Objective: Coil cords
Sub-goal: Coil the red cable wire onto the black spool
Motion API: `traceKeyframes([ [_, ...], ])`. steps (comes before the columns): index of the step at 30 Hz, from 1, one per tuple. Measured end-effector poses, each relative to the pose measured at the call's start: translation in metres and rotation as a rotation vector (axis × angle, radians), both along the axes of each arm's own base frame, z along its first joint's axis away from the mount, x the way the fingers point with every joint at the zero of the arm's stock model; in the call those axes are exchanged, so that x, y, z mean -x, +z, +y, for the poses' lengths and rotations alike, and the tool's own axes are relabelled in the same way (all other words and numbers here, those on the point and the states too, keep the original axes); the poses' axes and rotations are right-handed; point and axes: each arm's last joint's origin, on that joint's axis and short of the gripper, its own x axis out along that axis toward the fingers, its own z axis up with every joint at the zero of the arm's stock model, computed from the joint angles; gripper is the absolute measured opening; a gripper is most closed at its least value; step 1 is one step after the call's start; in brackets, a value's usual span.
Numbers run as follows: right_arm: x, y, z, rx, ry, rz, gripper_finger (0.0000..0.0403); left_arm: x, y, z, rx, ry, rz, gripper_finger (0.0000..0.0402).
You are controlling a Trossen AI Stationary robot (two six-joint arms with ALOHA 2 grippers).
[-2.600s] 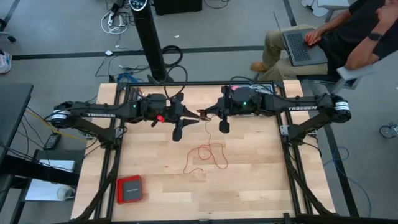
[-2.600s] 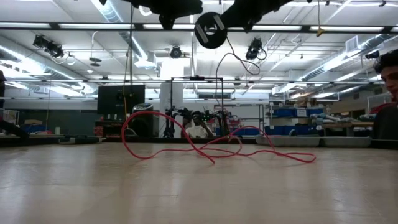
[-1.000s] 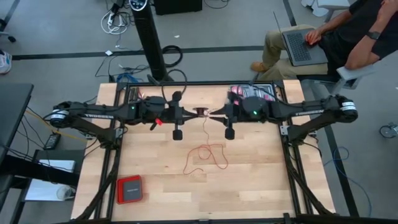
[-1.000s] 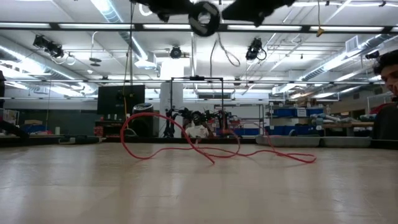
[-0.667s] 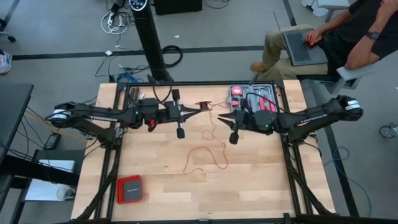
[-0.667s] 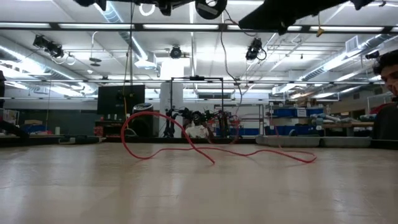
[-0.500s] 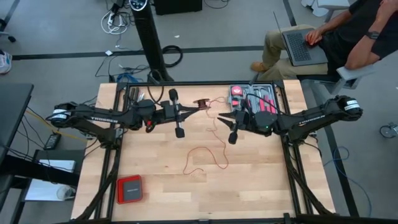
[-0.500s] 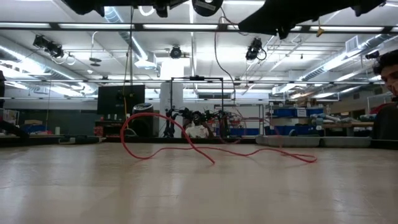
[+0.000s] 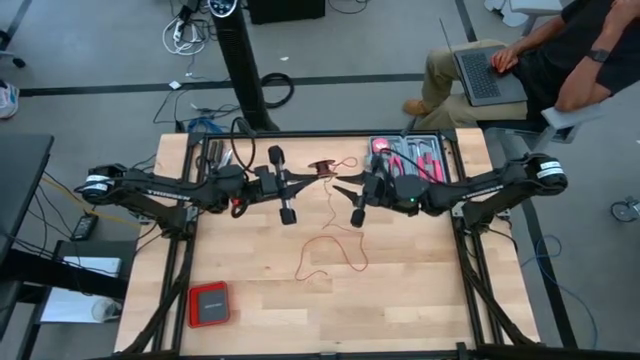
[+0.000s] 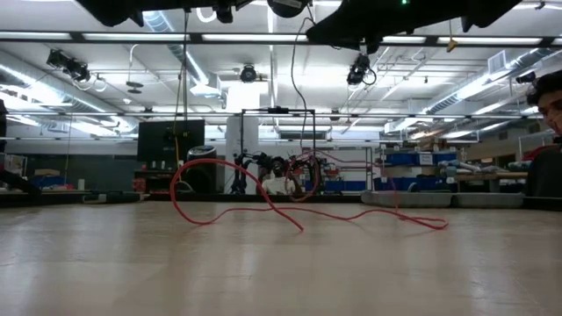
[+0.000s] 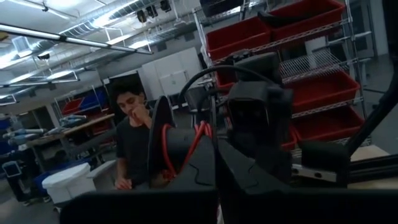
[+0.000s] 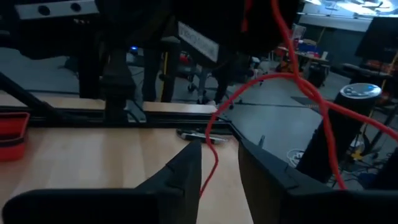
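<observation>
Cords (image 9: 333, 243) mostly loose on the table mid-board, one strand rising to a small coil at the left gripper (image 9: 318, 171) — clamped shut on it; right gripper (image 9: 341, 190) just beside, jaws apart around the hanging strand — nearer arm for the next wrap

We are in a robotics lab or workshop. The wooden table (image 9: 400, 290) sits in a dark metal frame on a grey concrete floor. Beyond it we see ceiling strip lights (image 10: 492, 37), shelving with red storage bins (image 11: 311, 31), and a person (image 9: 560, 50) working on a laptop (image 9: 478, 75).
</observation>
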Motion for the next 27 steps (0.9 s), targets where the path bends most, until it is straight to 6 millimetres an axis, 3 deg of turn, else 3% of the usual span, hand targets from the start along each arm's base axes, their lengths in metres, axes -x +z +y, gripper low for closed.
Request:
traceKeyframes([
  [7, -0.011, 0.001, -0.001, 0.012, 0.006, -0.022, 0.0105, 0.000, 0.000, 0.000, 0.001, -0.002, -0.002, 0.0000],
  [20, -0.011, 0.005, -0.006, 0.029, -0.011, -0.060, 0.0095, 0.000, 0.001, 0.000, 0.002, -0.002, -0.006, 0.0000],
  [23, -0.011, 0.005, -0.008, 0.030, -0.015, -0.061, 0.0076, 0.000, 0.001, -0.002, 0.002, -0.004, -0.008, 0.0000],
  [27, -0.013, 0.003, -0.007, 0.054, 0.011, -0.051, 0.0017, 0.000, 0.001, -0.002, 0.002, -0.005, -0.008, 0.0000],
])
